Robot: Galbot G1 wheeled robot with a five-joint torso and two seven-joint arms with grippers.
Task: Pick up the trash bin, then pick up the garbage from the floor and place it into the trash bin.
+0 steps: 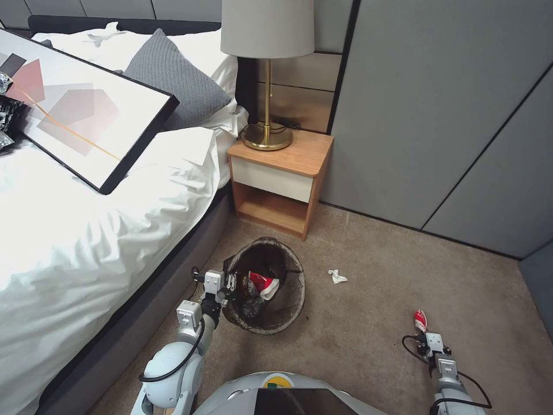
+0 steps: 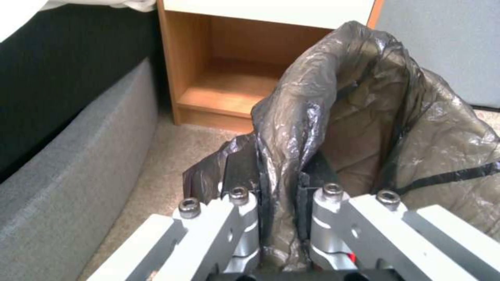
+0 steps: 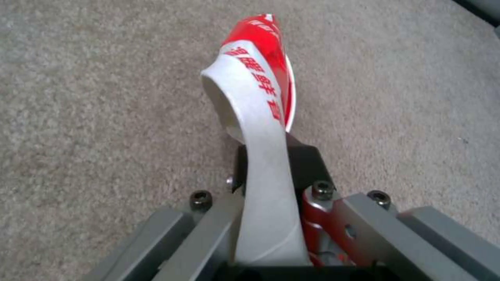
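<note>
At lower centre, the left gripper (image 1: 229, 283) clenched the trash bin (image 1: 265, 285) by its rim. At lower right, the right gripper (image 1: 422, 329) grasped a flattened red-and-white cup (image 3: 260, 117) above the carpet (image 1: 374, 311).

A: Where does the head view look from?

B: High up, tilted down at the carpet (image 1: 374, 300), bed (image 1: 86, 242) and nightstand (image 1: 282, 173).

A: The wrist views?

B: Both close. The left faces the bin (image 2: 375, 128) and nightstand (shared with the head view); the right looks down at carpet past a cup (image 3: 260, 128).
</note>
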